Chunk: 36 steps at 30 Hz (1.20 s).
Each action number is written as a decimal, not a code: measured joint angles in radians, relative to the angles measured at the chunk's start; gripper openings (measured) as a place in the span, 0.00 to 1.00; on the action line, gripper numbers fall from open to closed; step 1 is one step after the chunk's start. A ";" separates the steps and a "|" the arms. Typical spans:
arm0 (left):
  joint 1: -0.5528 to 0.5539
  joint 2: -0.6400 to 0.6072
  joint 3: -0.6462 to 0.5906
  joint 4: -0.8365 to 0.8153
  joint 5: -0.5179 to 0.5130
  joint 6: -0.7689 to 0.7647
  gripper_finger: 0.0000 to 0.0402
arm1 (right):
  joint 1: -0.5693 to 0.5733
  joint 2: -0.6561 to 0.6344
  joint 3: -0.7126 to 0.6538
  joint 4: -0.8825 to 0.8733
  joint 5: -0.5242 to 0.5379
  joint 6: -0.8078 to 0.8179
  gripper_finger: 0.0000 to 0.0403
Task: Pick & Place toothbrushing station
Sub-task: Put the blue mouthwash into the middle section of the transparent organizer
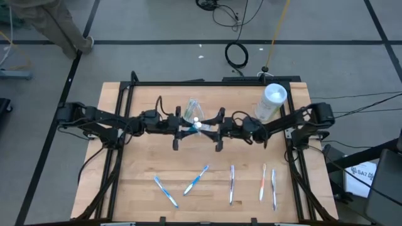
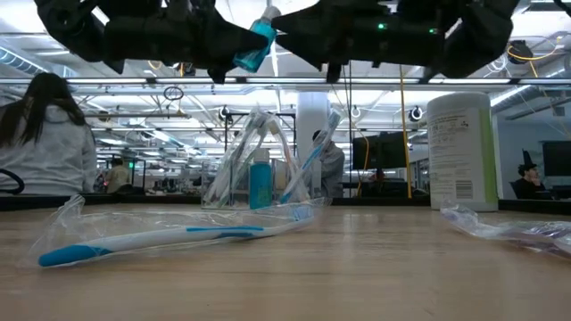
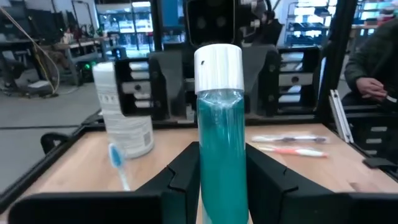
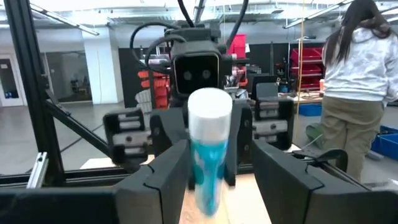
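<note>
Nearest the low camera, a bagged blue-and-white toothbrush (image 2: 169,239) is lying on the wooden table (image 1: 144,163). Behind the right gripper (image 4: 214,165), a white cylindrical canister (image 1: 272,102) is standing at the table's far corner. The clear toothbrushing station (image 1: 192,110) is standing just behind the two meeting grippers, already holding toothbrushes and what looks like a blue tube. The left gripper (image 3: 222,165) is clamping a teal bottle with a white cap (image 3: 219,134) between partly closed fingers, holding it above the table. The right gripper is facing it, its fingers spread to either side of the cap end without visibly pressing on it. Five wrapped toothbrushes, among them one orange-handled (image 1: 263,182), are lying near the front edge, well apart from both grippers. Judged progress: partway, since the bottle is not yet placed and those brushes are apparently still awaiting the station.
</note>
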 joint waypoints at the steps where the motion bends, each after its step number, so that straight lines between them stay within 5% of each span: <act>1: -0.005 0.001 0.000 -0.005 0.000 -0.001 0.25 | 0.000 0.010 0.012 0.001 0.000 0.000 0.41; 25: -0.033 0.001 0.000 -0.030 -0.062 -0.043 0.25 | -0.001 0.018 0.034 0.049 -0.001 0.033 0.41; 31: -0.033 0.001 0.000 -0.030 -0.060 -0.055 0.25 | -0.001 0.018 0.109 -0.063 -0.083 0.054 0.41; 36: -0.033 0.001 0.000 -0.030 -0.064 -0.066 0.25 | 0.001 0.019 0.137 -0.149 -0.047 0.050 0.41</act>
